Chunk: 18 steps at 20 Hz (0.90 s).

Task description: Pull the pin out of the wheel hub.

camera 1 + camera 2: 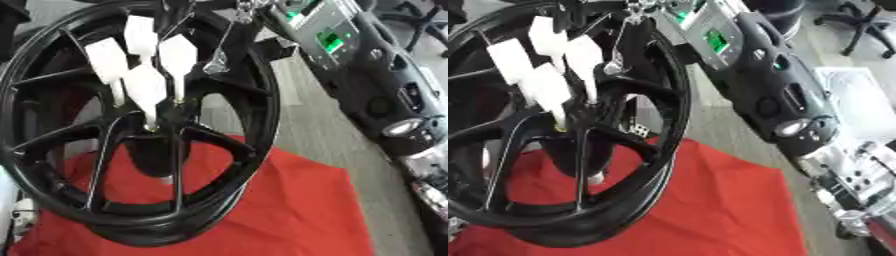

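We are looking at a black wheel (pixel 131 150) lying flat over a red cloth (pixel 297 210), probably so its hub (pixel 162 125) is facing us, with four white-headed pins (pixel 144 85) sticking out of it. Our right arm (pixel 772 85) is reaching in from the upper right; we cannot tell how its hand is set, and our left hand is partly showing at the lower left edge

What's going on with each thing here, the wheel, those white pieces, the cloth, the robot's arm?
Wheel: black, spoked, lying flat on the cloth.
White pins: four with white handles, all seated in the hub, none pulled out.
Red cloth: spread out under the wheel, slightly wrinkled.
Right arm: reaching in from the right toward the wheel's top; its hand is hidden near the rim.
Left hand: partly in view at the lower left edge.
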Each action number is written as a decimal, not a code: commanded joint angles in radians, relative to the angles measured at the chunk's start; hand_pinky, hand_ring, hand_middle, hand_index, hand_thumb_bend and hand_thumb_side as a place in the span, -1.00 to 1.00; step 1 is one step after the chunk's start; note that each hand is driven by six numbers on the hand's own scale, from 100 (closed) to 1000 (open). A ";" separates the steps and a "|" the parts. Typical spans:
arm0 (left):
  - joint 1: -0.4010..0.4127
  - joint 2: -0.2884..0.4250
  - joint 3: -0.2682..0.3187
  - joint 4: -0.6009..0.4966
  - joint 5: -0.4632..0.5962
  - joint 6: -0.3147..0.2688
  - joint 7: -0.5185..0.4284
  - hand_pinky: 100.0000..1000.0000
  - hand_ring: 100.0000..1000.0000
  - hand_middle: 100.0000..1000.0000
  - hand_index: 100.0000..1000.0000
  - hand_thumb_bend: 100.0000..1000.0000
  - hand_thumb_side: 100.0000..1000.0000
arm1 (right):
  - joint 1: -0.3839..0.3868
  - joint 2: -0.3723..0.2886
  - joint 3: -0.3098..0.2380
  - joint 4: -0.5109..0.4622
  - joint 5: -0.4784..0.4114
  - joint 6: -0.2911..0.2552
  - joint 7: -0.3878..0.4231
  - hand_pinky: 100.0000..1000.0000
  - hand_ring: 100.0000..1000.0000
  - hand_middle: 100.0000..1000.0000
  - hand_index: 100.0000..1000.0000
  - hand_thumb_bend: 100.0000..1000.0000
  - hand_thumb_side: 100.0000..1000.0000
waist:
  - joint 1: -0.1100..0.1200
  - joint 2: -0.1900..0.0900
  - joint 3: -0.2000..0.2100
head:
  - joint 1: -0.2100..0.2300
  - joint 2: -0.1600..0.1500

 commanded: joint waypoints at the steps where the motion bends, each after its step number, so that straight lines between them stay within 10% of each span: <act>1: -0.007 0.016 0.009 -0.017 -0.008 0.000 -0.003 0.69 0.65 0.81 0.89 0.71 0.14 | -0.019 -0.005 -0.016 0.010 0.015 -0.002 -0.017 0.59 0.48 0.43 0.53 -0.35 -1.00 | 0.008 -0.012 0.002 | -0.001 0.006; 18: -0.008 0.010 0.008 -0.019 -0.013 0.002 -0.005 0.69 0.65 0.82 0.88 0.71 0.14 | -0.009 -0.008 -0.014 0.041 0.006 -0.002 -0.026 0.58 0.46 0.42 0.52 -0.42 -1.00 | 0.004 0.004 0.011 | -0.005 0.006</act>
